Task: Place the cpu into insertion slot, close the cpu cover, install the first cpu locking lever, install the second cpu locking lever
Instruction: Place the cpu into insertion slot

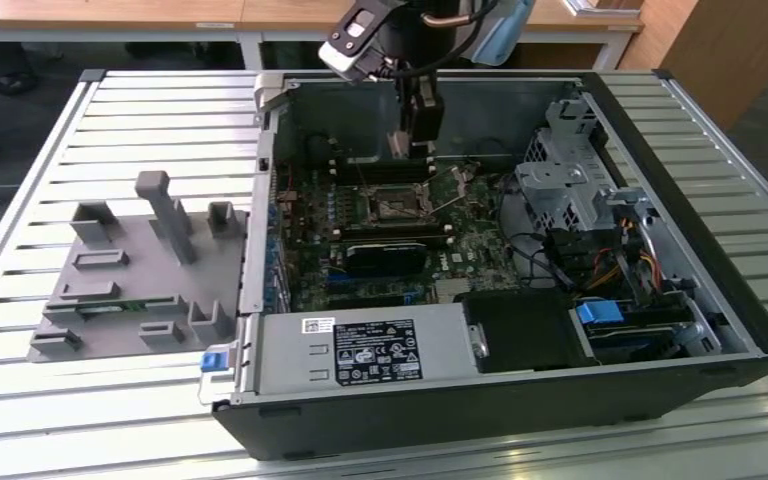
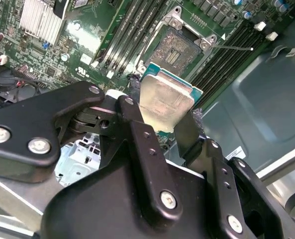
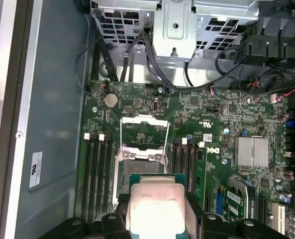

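My gripper [image 1: 415,138] hangs inside the open computer case, shut on the cpu [image 2: 164,99], a flat square chip with a silvery-beige top and green edge. The black fingers [image 2: 132,117] clamp two opposite sides of the cpu [image 3: 157,206]. The insertion slot [image 3: 140,163] is a dark square socket on the green motherboard, below and just ahead of the held chip. In the exterior view the insertion slot [image 1: 392,205] lies below the gripper. The cpu cover [image 3: 143,119], a thin silver frame, is swung open on the slot's far side.
Memory slots [image 3: 97,169] flank the socket on both sides. A drive cage [image 1: 571,190] with cables fills the case on the exterior view's right, a power supply [image 1: 357,350] sits in front. A long black module [image 1: 384,255] lies near the socket. A grey fixture [image 1: 144,270] stands outside the case.
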You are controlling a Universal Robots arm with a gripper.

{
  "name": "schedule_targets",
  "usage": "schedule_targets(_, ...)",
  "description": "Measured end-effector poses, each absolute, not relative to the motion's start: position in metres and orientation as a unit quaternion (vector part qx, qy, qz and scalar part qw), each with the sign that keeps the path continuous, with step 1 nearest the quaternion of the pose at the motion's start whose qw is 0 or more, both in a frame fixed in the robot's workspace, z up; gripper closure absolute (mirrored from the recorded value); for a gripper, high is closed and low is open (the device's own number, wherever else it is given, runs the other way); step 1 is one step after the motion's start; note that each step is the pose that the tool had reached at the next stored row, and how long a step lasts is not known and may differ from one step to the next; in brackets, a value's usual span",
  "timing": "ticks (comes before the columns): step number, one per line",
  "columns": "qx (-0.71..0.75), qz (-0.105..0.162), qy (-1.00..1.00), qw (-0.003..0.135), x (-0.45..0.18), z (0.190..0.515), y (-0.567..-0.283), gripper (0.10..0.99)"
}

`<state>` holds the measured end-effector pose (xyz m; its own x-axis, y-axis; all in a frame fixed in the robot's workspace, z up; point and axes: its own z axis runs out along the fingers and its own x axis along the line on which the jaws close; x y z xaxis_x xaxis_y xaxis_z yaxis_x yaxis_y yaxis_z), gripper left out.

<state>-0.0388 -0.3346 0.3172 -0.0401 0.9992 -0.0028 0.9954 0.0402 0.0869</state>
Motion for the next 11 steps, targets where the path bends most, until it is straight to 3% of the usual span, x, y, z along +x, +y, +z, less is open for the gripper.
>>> schedule_targets(11,0.699,0.030,0.714,0.031,-0.039,0.302,-0.333,0.561)
